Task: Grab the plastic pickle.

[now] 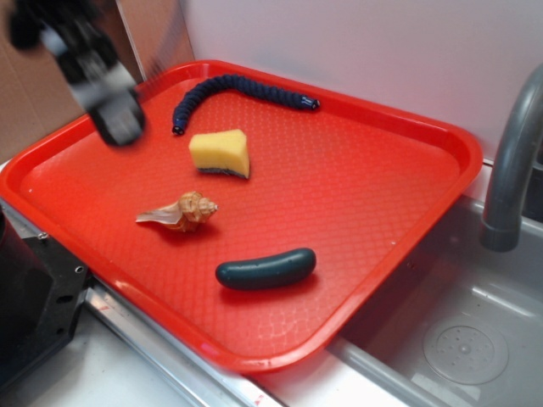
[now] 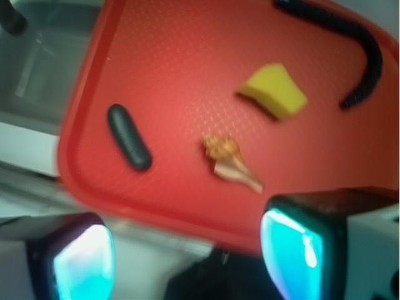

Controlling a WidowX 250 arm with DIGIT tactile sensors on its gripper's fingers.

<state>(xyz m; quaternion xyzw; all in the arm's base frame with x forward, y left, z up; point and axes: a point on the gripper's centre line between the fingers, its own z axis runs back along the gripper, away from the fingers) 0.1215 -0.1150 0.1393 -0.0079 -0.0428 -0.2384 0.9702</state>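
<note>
The hand (image 2: 187, 256) hangs open and empty above the red tray (image 1: 407, 212), well apart from the plastic pickle (image 1: 265, 269) lying near the seashell (image 1: 185, 212).

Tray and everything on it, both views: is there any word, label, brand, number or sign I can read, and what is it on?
None readable in either view.
Red tray: only an embossed texture, no text.
Pickle, sponge, shell, rope: no markings.
Gripper: blurred, no label visible.

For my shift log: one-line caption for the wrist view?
Open gripper hovers above red plastic tray holding dark teal-green plastic pickle, shell, sponge, rope.
</note>
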